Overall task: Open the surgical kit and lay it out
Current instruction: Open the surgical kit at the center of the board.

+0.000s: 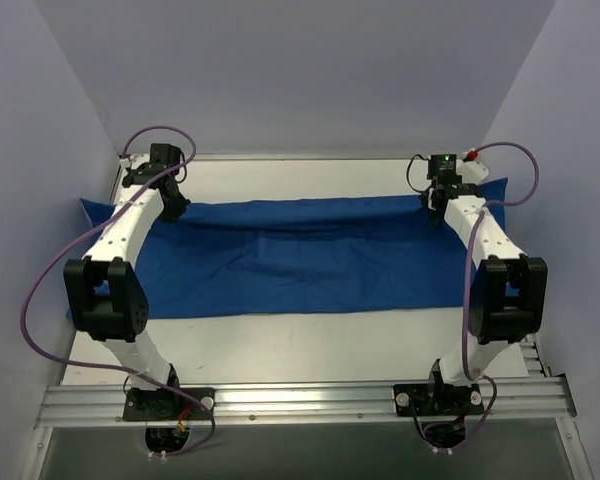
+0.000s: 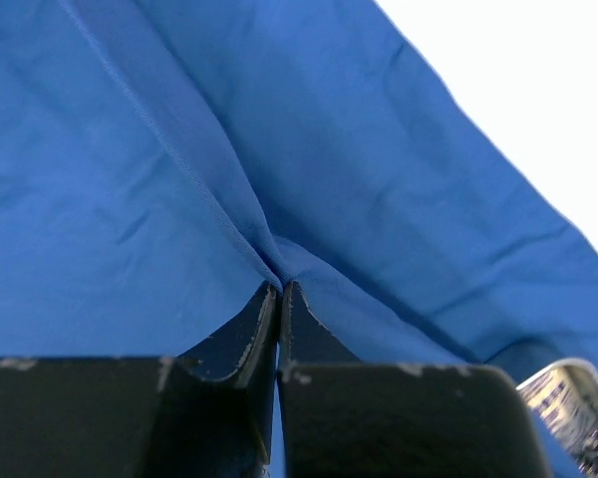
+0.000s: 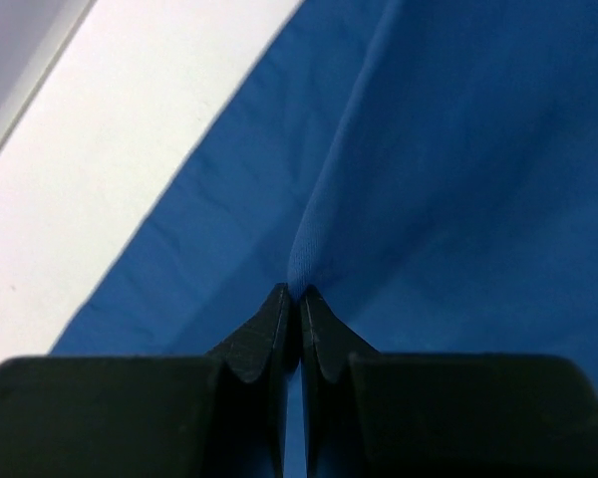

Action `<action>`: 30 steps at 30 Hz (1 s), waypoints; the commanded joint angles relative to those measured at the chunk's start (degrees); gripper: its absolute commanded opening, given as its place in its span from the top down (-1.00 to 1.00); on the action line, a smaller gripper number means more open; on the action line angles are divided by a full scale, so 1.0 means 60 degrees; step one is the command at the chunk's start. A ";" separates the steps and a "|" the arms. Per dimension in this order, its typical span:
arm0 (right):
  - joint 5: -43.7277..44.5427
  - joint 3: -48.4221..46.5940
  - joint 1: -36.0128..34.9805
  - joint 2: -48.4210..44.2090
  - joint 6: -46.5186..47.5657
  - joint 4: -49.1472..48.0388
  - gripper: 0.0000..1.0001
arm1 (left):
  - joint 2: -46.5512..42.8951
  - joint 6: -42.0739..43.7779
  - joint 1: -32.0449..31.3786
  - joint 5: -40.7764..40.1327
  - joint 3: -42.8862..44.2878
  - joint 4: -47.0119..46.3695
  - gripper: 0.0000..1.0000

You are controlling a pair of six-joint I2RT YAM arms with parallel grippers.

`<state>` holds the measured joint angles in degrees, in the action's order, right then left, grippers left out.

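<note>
Left gripper (image 2: 279, 289) clenched on a pinched fold of the blue cloth wrap (image 1: 300, 255) near the bench (image 1: 300, 345) far-left corner; right gripper (image 3: 299, 291) likewise at the far-right corner.

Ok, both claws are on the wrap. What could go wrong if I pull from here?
1. The left claw and right claw each pinch only a thin fold of the blue cloth, so it may slip out under tension.
2. A shiny steel piece shows against the cloth close to the left claw. Lifting there could drag or tip it.
</note>
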<state>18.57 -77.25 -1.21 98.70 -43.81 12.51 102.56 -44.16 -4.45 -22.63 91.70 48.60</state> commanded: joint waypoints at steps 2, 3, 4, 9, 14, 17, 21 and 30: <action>0.1490 0.0774 0.0451 -0.1795 0.0271 0.1180 1.00 | -0.1594 0.0622 0.0375 -0.1472 -0.0604 0.0937 0.95; 0.1548 0.0921 0.0466 -0.2076 0.0300 0.1355 1.00 | -0.1828 0.0651 0.0375 -0.1530 -0.0780 0.1054 0.95; 0.1650 0.1053 0.0466 -0.2369 0.0329 0.1748 1.00 | -0.2338 0.0637 0.0375 -0.1589 -0.1144 0.1345 0.95; 0.1783 0.2005 0.0480 -0.4741 0.0461 0.3125 1.00 | -0.4405 0.0491 0.0375 -0.1809 -0.2771 0.2282 0.95; 0.1286 0.2591 0.0480 -0.7345 0.0199 0.4738 1.00 | -0.7129 0.0051 0.0360 -0.1708 -0.3812 0.4056 0.95; 0.1227 0.3031 0.0480 -0.9058 0.0008 0.5646 1.00 | -0.8478 -0.0359 0.0230 -0.1371 -0.3829 0.5126 0.95; 0.1256 0.2828 0.0480 -1.0821 -0.0315 0.7240 1.00 | -0.9928 -0.1250 0.0155 -0.1034 -0.3843 0.6574 0.95; 0.0687 0.1568 0.0466 -1.4059 0.0139 0.9179 0.71 | -1.2769 -0.1648 0.0199 0.0460 -0.3492 0.7779 0.74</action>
<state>17.76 -65.06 0.75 18.35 -45.54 63.07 29.63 -53.80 -4.27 -17.69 68.64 77.19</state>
